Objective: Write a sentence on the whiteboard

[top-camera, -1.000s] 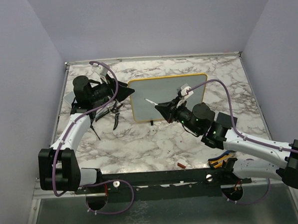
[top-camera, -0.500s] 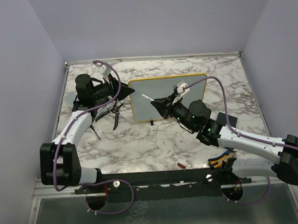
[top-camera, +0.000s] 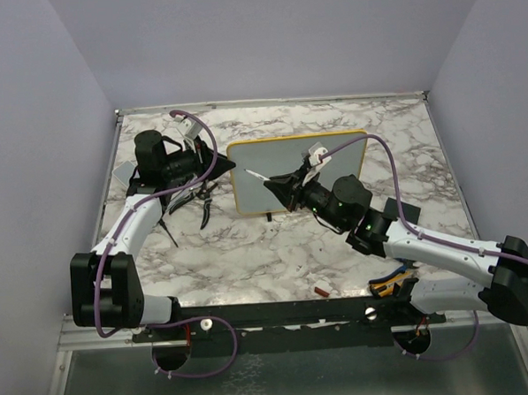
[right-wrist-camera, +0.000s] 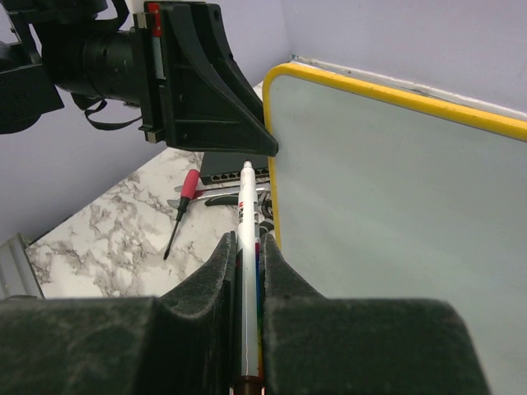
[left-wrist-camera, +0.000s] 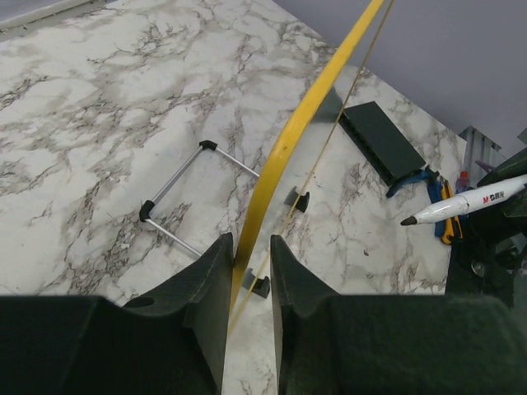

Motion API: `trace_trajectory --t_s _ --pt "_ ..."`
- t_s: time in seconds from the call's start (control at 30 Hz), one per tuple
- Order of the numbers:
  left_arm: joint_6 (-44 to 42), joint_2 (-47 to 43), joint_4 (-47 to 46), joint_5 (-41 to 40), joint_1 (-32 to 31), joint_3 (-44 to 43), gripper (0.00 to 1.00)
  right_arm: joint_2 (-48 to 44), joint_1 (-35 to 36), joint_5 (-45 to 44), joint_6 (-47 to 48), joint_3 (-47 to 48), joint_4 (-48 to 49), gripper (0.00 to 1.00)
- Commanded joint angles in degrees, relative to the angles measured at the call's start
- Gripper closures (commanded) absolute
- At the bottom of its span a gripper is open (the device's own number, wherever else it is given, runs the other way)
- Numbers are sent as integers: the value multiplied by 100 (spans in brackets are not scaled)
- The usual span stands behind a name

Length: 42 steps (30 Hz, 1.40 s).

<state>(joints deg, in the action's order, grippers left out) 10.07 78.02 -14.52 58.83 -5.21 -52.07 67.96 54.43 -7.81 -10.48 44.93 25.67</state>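
The whiteboard (top-camera: 279,152) stands tilted at the back middle, with a yellow frame (left-wrist-camera: 305,123) and a pale face (right-wrist-camera: 395,197). No writing shows on it. My left gripper (top-camera: 229,164) is closing on the board's left edge, with the frame between its jaws in the left wrist view (left-wrist-camera: 251,247). My right gripper (top-camera: 270,183) is shut on a white marker (right-wrist-camera: 245,197). The marker's dark tip (top-camera: 248,173) is close to the board's upper left part. Whether the tip touches the board cannot be told.
A red screwdriver (right-wrist-camera: 183,206) and pliers (top-camera: 207,200) lie left of the board. A dark slab (left-wrist-camera: 383,140) lies to the right. A blue-and-yellow cutter (top-camera: 388,286) and a small red piece (top-camera: 322,291) lie near the front edge. A metal bracket (left-wrist-camera: 177,197) lies behind the board.
My right gripper has carried the marker slightly left, near the board's upper left part. My left gripper has stayed on the board's left edge.
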Motion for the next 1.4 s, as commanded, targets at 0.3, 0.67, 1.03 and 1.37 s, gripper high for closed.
trace_trajectory --t_s 0.3,0.67,1.03,1.37 --pt "-401 -138 112 209 13 85 90 235 -56 20 144 187 206 99" --pt "-707 -217 131 130 2 287 100 446 -56 -558 374 122 920 99" --pt "-1214 -278 496 -53 -49 347 100 735 -56 -804 441 230 1158 99" --pt "-1374 -301 683 -125 -109 321 100 953 -56 -903 568 339 1208 99"
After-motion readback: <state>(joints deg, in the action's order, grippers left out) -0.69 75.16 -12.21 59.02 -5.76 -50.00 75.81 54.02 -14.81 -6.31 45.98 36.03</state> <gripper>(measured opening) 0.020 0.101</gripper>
